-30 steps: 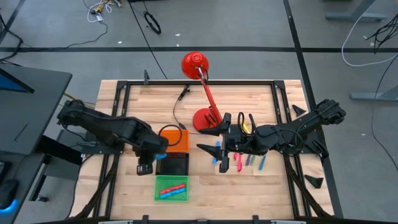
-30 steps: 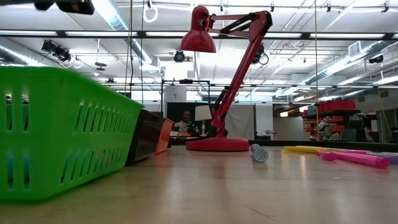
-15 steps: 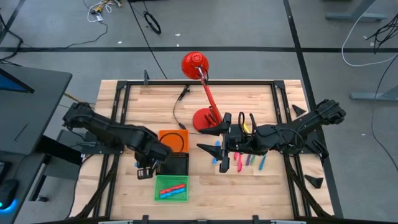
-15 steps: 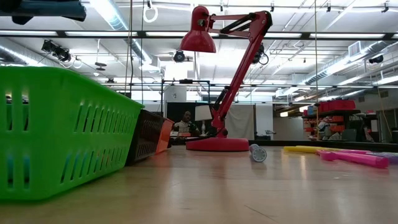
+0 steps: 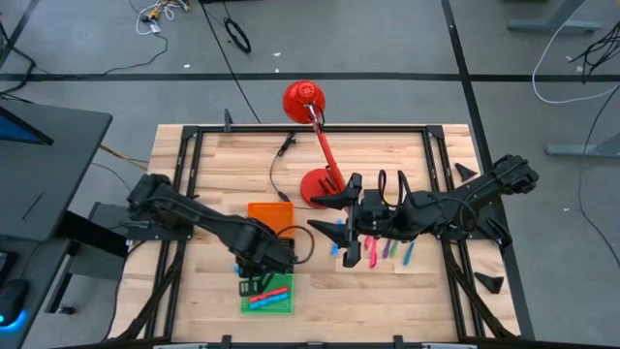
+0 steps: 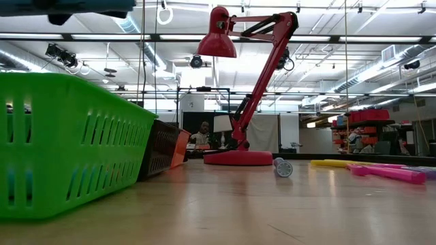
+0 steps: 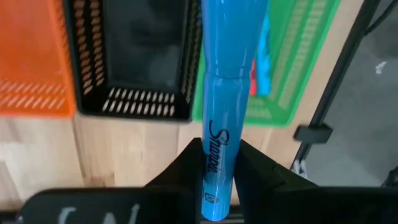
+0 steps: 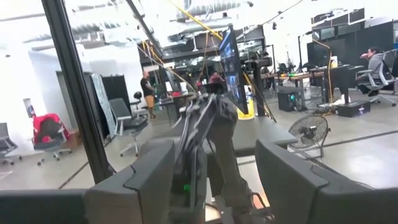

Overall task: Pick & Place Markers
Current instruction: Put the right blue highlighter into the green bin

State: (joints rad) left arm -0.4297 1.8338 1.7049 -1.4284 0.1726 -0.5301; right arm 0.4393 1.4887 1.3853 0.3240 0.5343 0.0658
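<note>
My left gripper hovers over the green tray, shut on a blue marker. That tray holds blue and red markers. Several more markers, blue, pink and green, lie flat on the table. My right gripper hangs open just left of and above them, beside the red lamp's base. In the low view, pink and yellow markers lie at the right. The right wrist view shows open fingers and the room beyond. My left gripper pinches the blue marker's printed barrel near its lower end between its two fingers. It comes from above, pointing down. The marker is lifted clear, and its far part shows over the black tray's edge and the green tray.
The orange, black and green trays sit in a row from far to near at table centre. The red lamp stands at centre far, with its cord beside it. Bare wood lies far left and near right.
My left gripper, still shut on the blue marker, has moved from beside the black tray's left side toward the near edge and to the right. It now hangs over the green tray.
</note>
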